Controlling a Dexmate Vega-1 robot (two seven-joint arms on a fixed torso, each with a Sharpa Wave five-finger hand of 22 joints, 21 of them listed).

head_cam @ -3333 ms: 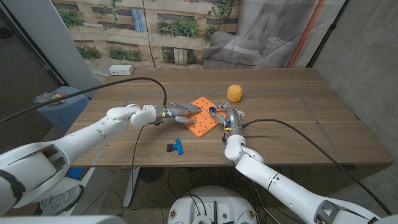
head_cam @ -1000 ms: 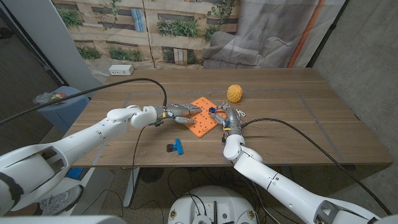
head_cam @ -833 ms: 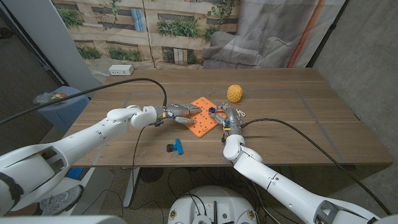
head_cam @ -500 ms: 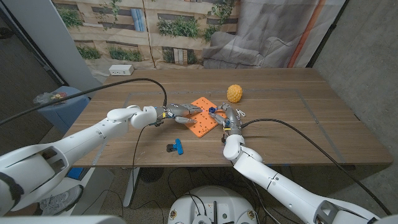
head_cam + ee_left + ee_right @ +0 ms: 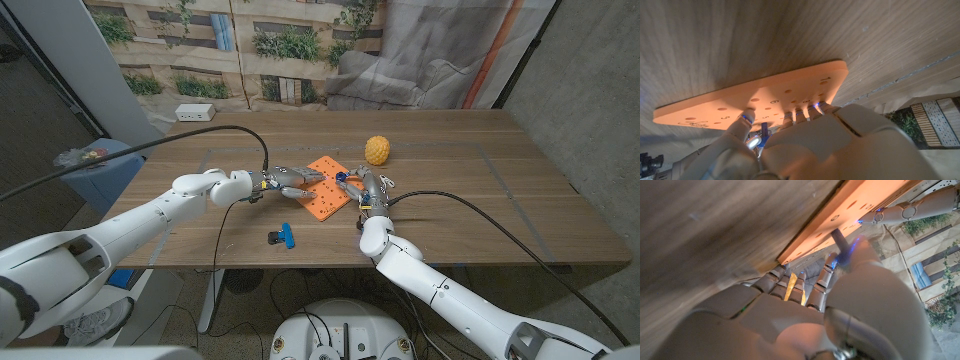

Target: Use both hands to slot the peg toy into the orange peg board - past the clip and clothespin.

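Observation:
The orange peg board [image 5: 328, 190] lies flat at the table's middle. My left hand [image 5: 287, 179] reaches over its left side, and its fingertips [image 5: 796, 116] press on the board's top [image 5: 765, 95] among the holes. At the board's right edge my right hand [image 5: 363, 187] pinches the small blue peg toy [image 5: 342, 178]. In the right wrist view the peg [image 5: 842, 242] stands in a hole of the board [image 5: 860, 205]. My left hand's fingers [image 5: 905, 212] show beyond it.
A blue clip [image 5: 283, 236] lies near the front edge, in front of the board. A yellow bumpy ball [image 5: 377, 150] sits behind the right hand. A white box [image 5: 195, 113] stands at the far left. A yellow piece [image 5: 791, 287] shows between my right fingers.

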